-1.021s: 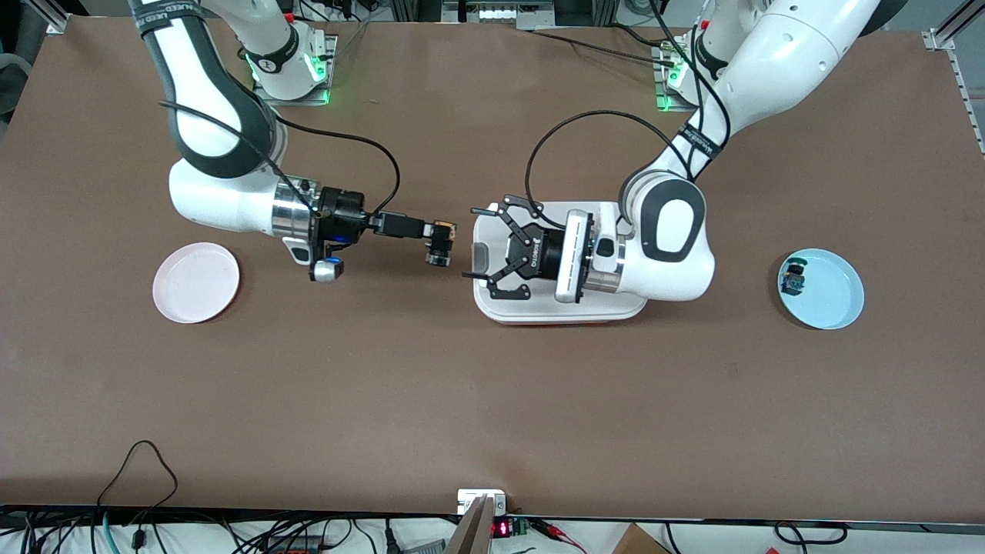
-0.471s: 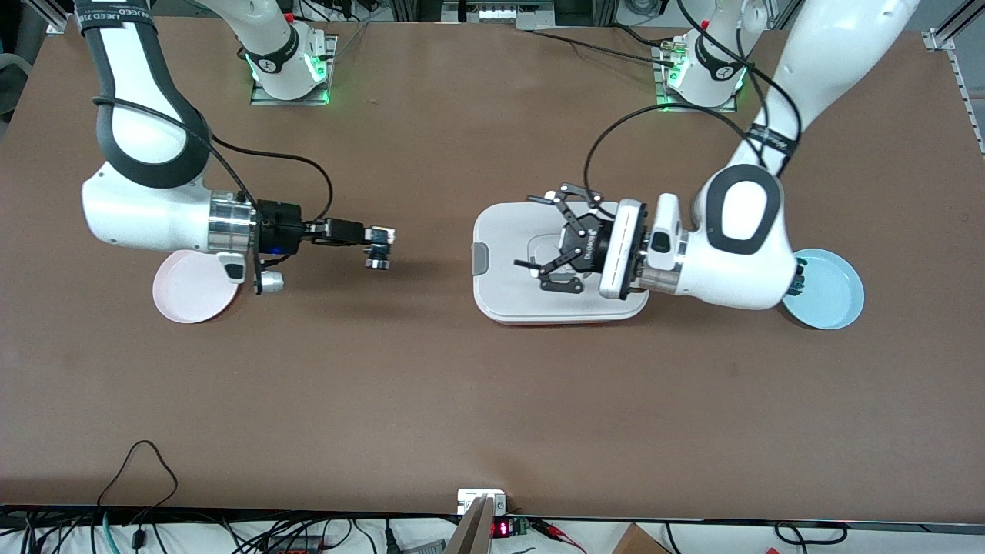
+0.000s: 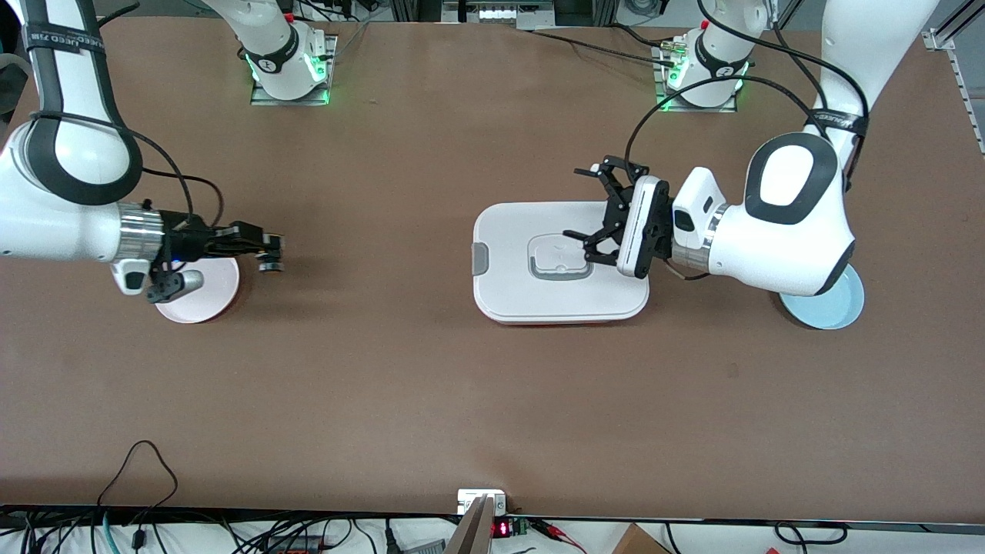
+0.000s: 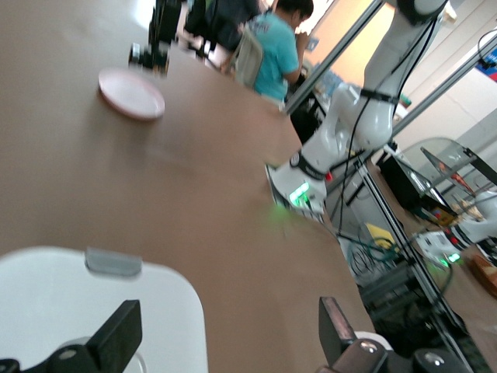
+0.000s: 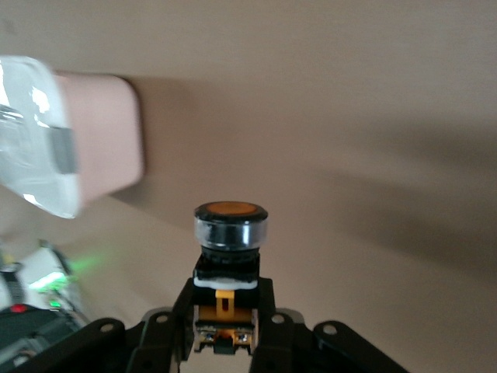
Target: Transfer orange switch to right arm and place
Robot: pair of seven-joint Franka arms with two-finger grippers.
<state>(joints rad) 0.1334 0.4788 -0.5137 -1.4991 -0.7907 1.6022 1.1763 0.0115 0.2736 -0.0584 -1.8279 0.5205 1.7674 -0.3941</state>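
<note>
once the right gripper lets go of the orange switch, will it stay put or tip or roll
The orange switch, held by the right gripper, looks rigid. Its round cap tops a narrower blocky body, so upright it may tip; on its side it could roll a little.

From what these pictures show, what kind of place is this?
Probably a robotics lab: two arms bolted to a brown table, cables and electronics along its edge, metal framing beside it. The right gripper holds the orange switch.

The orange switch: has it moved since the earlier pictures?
Yes. Held by the right tool, the orange switch moved away from the white lidded box, toward the pink plate.
</note>
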